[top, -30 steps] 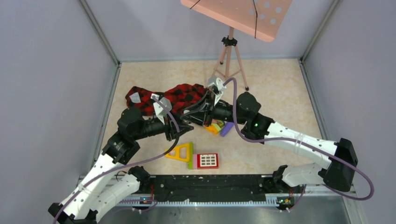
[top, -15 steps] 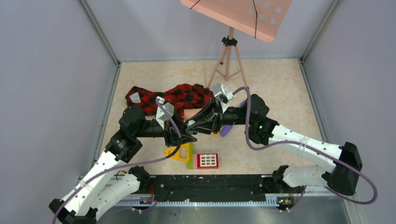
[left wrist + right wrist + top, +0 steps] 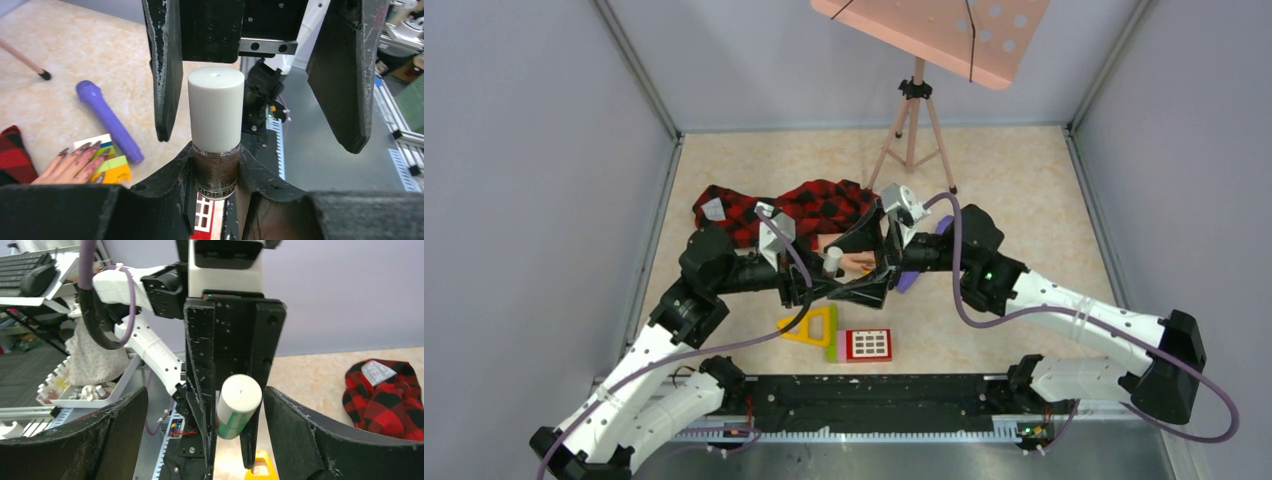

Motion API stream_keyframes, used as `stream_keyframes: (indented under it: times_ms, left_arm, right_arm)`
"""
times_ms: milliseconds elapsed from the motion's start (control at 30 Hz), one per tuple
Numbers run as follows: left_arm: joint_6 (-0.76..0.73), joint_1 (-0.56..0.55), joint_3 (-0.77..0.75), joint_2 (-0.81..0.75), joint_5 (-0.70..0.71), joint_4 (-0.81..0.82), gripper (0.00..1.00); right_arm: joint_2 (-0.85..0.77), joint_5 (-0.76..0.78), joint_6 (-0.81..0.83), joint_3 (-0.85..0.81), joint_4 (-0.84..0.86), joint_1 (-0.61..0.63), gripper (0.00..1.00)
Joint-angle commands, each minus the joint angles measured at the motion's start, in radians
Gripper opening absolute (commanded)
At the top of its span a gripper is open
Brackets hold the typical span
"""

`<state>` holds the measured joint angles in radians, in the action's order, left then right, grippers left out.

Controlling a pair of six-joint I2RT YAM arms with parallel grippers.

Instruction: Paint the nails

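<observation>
In the left claw [image 3: 216,176], a bottle [image 3: 216,112] with illegible lettering.

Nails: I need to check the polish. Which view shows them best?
Left wrist: the nails show dark purplish at lower left. Top view shows only a sliver of the mannequin hand, nails too small; right wrist shows none.

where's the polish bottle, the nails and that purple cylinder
polish bottle [image 3: 216,107]: left wrist view, on the side of its white cap
nails [image 3: 84,147]: left wrist view, on one dark nail tip
purple cylinder [image 3: 107,120]: left wrist view, on the middle of its length
</observation>
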<state>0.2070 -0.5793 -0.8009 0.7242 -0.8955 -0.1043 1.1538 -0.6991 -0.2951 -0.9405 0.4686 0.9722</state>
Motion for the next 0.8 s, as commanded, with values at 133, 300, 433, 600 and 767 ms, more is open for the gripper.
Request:
stream_keyframes:
  times_ms: [133,300,433,600,767]
  left_arm:
    - [-0.076,0.002,-0.003,-0.054,0.226,-0.013,0.0]
    - [-0.087,0.002,-0.009,-0.055,0.328,-0.038,0.0]
    - [-0.089,0.002,-0.019,-0.046,0.457,-0.077,0.0]
    - [-0.088,0.003,-0.021,-0.041,0.478,-0.084,0.0]
    - [-0.088,0.002,-0.021,-0.042,0.489,-0.086,0.0]
  right_arm:
    - [-0.024,0.25,-0.039,0.008,-0.009,0.0,0.83]
    - [0.007,0.423,-0.107,0.002,0.015,0.002,0.8]
    - [0.02,0.45,-0.152,0.015,0.1,0.015,0.76]
    - [0.054,0.555,-0.135,-0.051,0.025,0.048,0.66]
    - [0.087,0.602,-0.148,-0.083,-0.019,0.062,0.57]
